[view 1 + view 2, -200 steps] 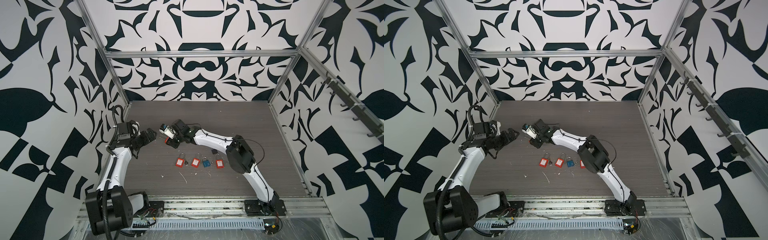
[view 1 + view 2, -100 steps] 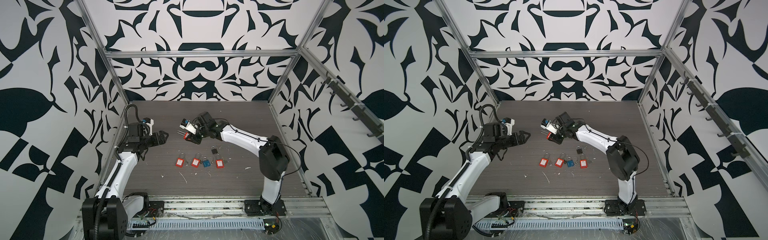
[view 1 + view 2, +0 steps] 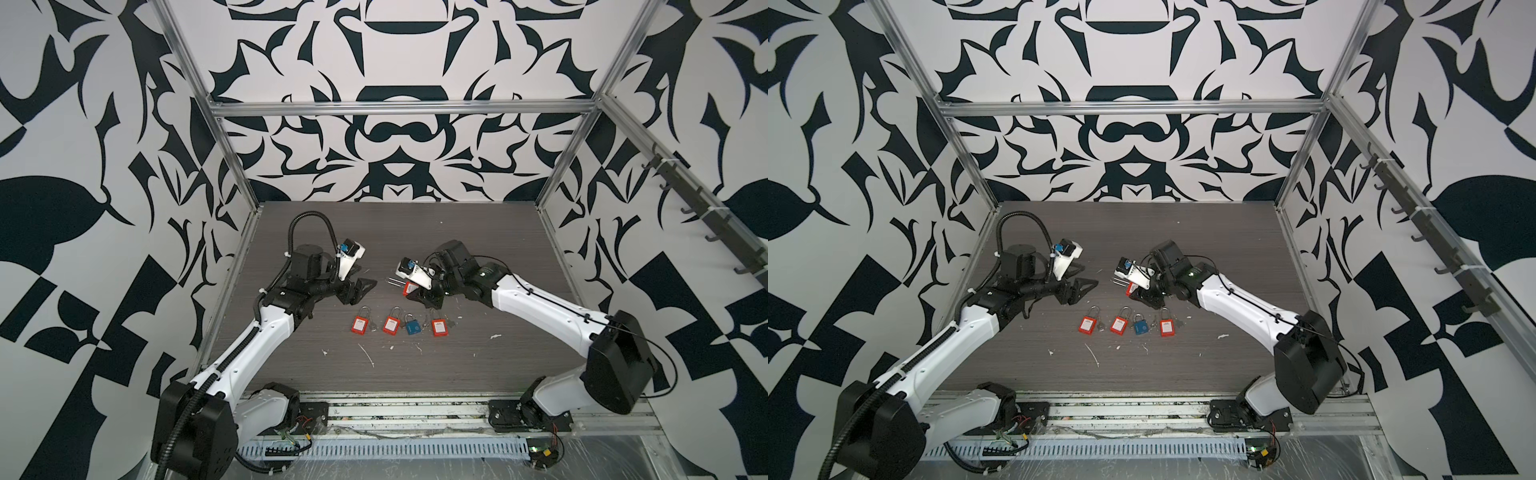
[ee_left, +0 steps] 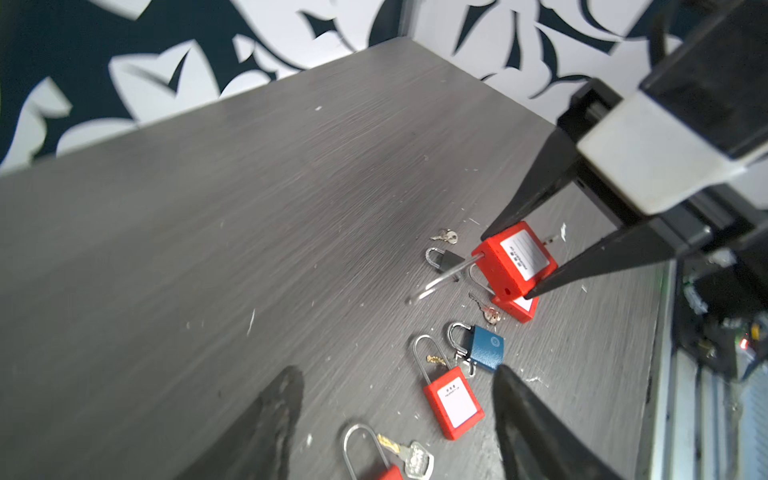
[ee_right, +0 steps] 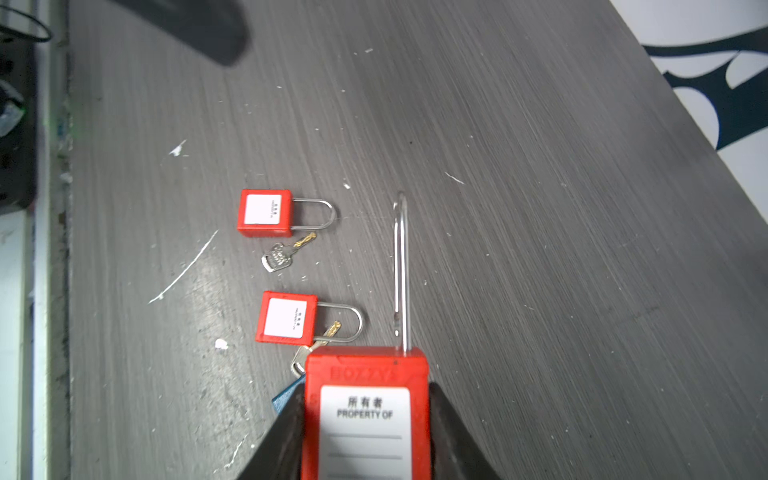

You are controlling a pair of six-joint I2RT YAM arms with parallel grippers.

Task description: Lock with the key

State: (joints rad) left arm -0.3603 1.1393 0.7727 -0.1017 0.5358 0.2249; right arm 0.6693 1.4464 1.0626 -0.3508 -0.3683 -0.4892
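My right gripper is shut on the body of a red padlock and holds it above the table. Its long steel shackle points towards the left arm with one leg out of the body. A small metal piece sticks out of the padlock's base. My left gripper hangs open and empty a short way from the shackle tip. Loose keys lie on the table: one key beside a red padlock, another key below my left fingers.
A row of padlocks lies on the dark table: red, red, blue, red. A small black padlock and a key lie behind them. Patterned walls and metal posts enclose the table.
Both arms have swung right. The right gripper carried the red padlock from the left side to the middle. The left gripper followed and its jaws have narrowed somewhat.
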